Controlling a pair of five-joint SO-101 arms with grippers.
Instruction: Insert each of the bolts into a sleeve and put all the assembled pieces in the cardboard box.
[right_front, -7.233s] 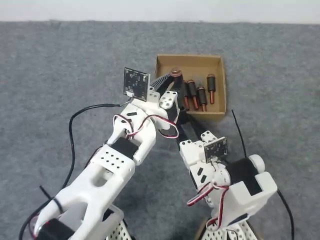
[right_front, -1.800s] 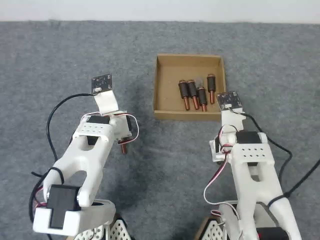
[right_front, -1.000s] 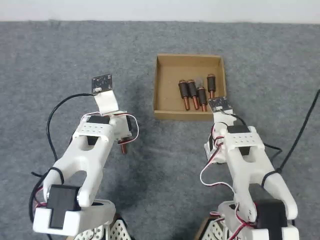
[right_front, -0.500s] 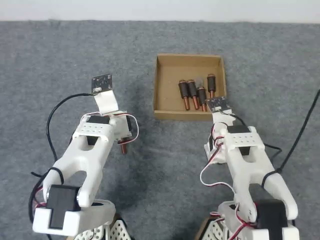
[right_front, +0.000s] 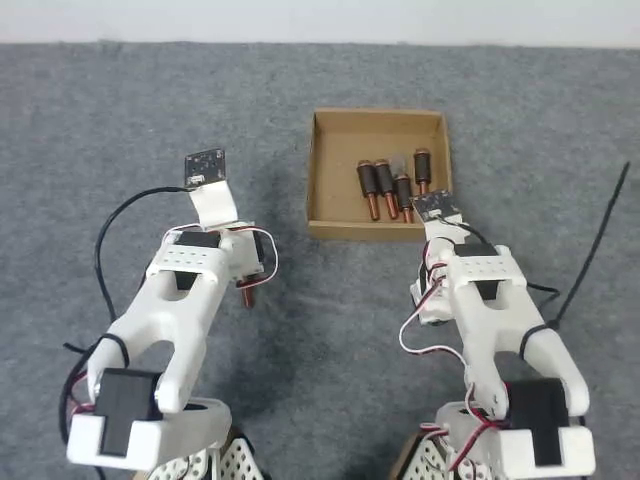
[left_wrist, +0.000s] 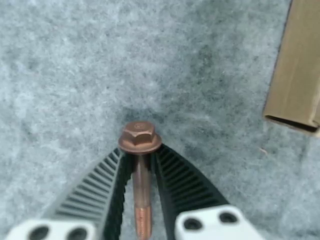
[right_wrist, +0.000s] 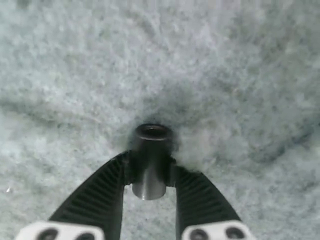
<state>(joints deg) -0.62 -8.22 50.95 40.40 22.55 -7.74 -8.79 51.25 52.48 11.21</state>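
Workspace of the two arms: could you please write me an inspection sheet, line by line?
Surface: grey felt-like mat.
Job's things: cardboard box holding four assembled pieces; one bolt and one sleeve outside it.
Clutter: nothing seen.
Grippers: left gripper shut on the bolt; right gripper shut on the sleeve.
Cables: black cable beside the left arm; second cable beside the right arm.
Surroundings: pale strip beyond the mat's far edge.

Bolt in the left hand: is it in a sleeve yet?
Out. The bolt is bare in the left hand; the right hand holds the sleeve.

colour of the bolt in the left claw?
Copper-brown bolt, best seen in the left wrist view.
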